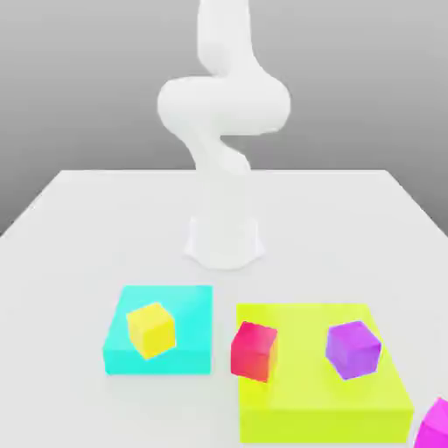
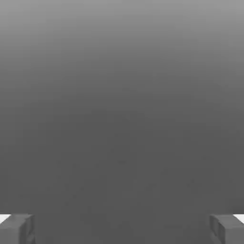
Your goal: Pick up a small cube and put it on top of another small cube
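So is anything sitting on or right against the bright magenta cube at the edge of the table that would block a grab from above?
Nothing visible does. The small bright magenta cube sits alone on the white table, apart from the flat yellow-green block beside it. Its top is bare. It is partly cut off by the exterior view's right edge.

A simulated test bench: bare white table (image 1: pixel 79 219), flat grey backdrop.

White arm (image 1: pixel 223 114) stood on its round base (image 1: pixel 224 241) at the table's far middle, rose, bulged into a thick elbow fold, then ran up past the top of the exterior view. Gripper (image 2: pixel 122 228) was spread wide, grey fingertips (image 2: pixel 16 228) far apart at opposite edges of the hand view, nothing between them.
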Controlling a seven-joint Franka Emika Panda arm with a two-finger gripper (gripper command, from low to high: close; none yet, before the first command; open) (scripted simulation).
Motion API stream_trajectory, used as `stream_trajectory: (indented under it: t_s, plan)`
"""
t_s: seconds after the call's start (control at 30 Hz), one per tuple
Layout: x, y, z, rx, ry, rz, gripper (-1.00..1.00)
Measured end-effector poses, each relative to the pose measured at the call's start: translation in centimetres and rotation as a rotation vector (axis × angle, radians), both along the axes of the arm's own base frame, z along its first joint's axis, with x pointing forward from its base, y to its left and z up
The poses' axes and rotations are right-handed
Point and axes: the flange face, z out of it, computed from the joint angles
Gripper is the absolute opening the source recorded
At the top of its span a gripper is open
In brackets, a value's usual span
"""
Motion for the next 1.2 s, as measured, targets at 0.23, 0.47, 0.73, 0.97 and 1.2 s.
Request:
stream_trajectory:
  t_s: [0.23, 0.47, 0.73, 0.97, 1.2]
  plan:
    - [7.8, 5.5, -8.4, -0.066, 0.165, 0.148, 0.0]
    - [12.8, 11.9, -18.6, -0.132, 0.321, 0.302, 0.0]
    - [14.5, 20.0, -31.9, -0.21, 0.495, 0.496, 0.0]
    - [12.9, 25.5, -44.4, -0.272, 0.648, 0.652, 0.0]
    - [11.6, 27.3, -54.2, -0.292, 0.697, 0.706, -1.0]
